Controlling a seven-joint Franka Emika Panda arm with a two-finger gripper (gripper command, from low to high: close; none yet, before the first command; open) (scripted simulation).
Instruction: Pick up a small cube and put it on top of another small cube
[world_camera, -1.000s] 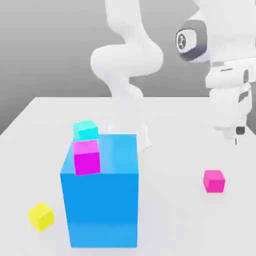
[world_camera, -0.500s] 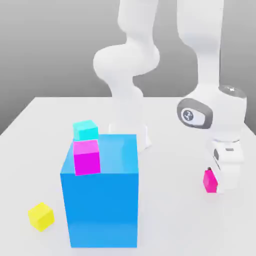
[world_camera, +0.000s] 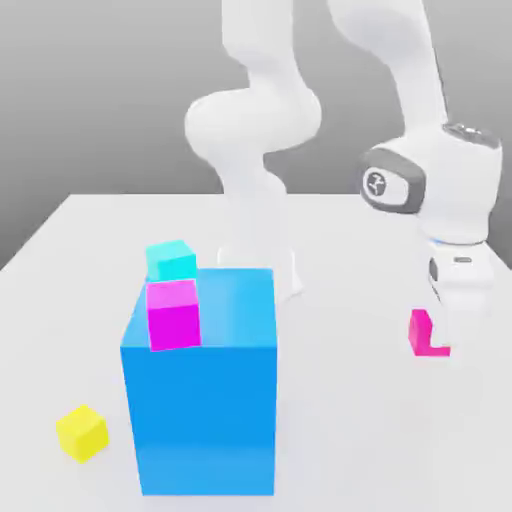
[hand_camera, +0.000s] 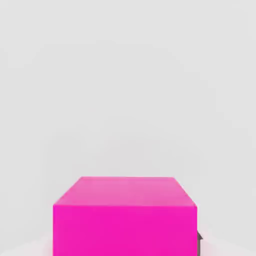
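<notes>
Hot-pink small cube (world_camera: 427, 335) sits clamped in the jaws above the white table (world_camera: 340, 430).

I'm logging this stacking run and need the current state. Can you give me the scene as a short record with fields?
end effector: shut on the hot-pink cube, at the exterior view's right
table: white
blue block: large, on the table
magenta cube: on top of the blue block, at the left of its front edge
cyan cube: behind the magenta cube
yellow cube: on the table, left of the blue block

The exterior view looks from above the table's (world_camera: 60, 260) near edge toward the arm's base at its far edge. The hand view sits close behind the small cube (hand_camera: 125, 215), which both views share (world_camera: 428, 334).
</notes>
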